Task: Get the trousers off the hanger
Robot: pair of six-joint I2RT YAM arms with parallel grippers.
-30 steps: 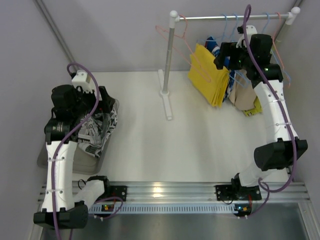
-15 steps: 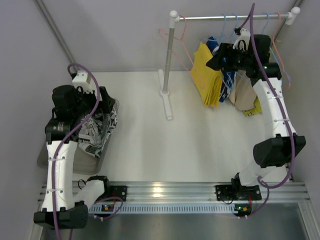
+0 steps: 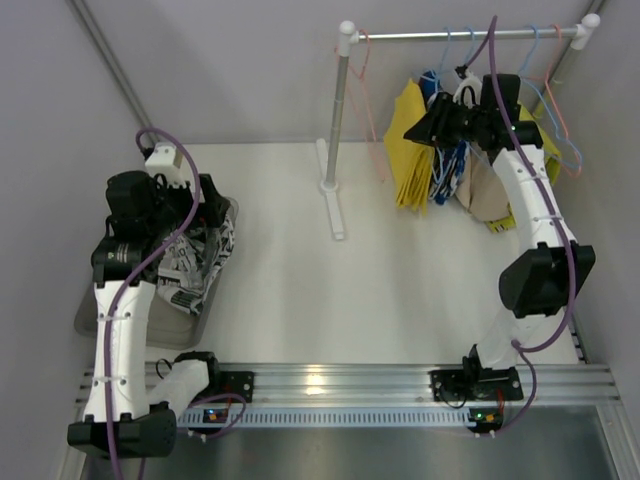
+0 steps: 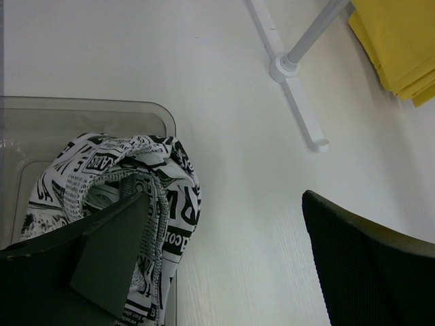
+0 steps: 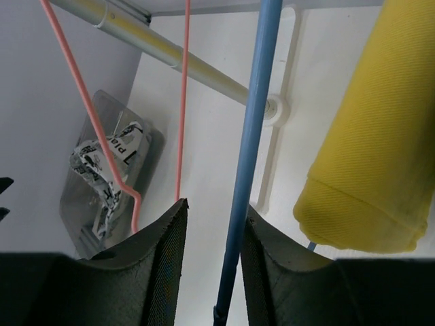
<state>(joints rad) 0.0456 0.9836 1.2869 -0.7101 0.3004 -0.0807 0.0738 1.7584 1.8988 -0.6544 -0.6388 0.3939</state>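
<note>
The bright yellow trousers (image 3: 410,150) (image 5: 370,149) hang folded over a blue hanger (image 5: 255,136) on the rail (image 3: 460,35). Blue trousers with white and red patches (image 3: 445,165) hang just right of them. My right gripper (image 3: 420,122) (image 5: 215,205) is up beside the yellow pair, its jaws narrowed round the blue hanger's bar. The bar lies against the right finger, with a gap left at the other one. The black-and-white print trousers (image 3: 195,255) (image 4: 115,176) lie in the clear bin (image 3: 100,315) (image 4: 81,112). Above them my left gripper (image 3: 205,205) (image 4: 224,204) is wide open and holds nothing.
An empty pink hanger (image 3: 370,90) (image 5: 182,102) hangs at the rail's left end, near the stand's post (image 3: 338,110). A beige cloth (image 3: 487,190) and an olive-yellow cloth (image 3: 512,215) hang behind my right arm. Walls close in left, right and back.
My right gripper has moved left and slightly down to the blue hanger and its jaws have narrowed round the bar. The yellow trousers swung slightly. The left arm has not moved.
</note>
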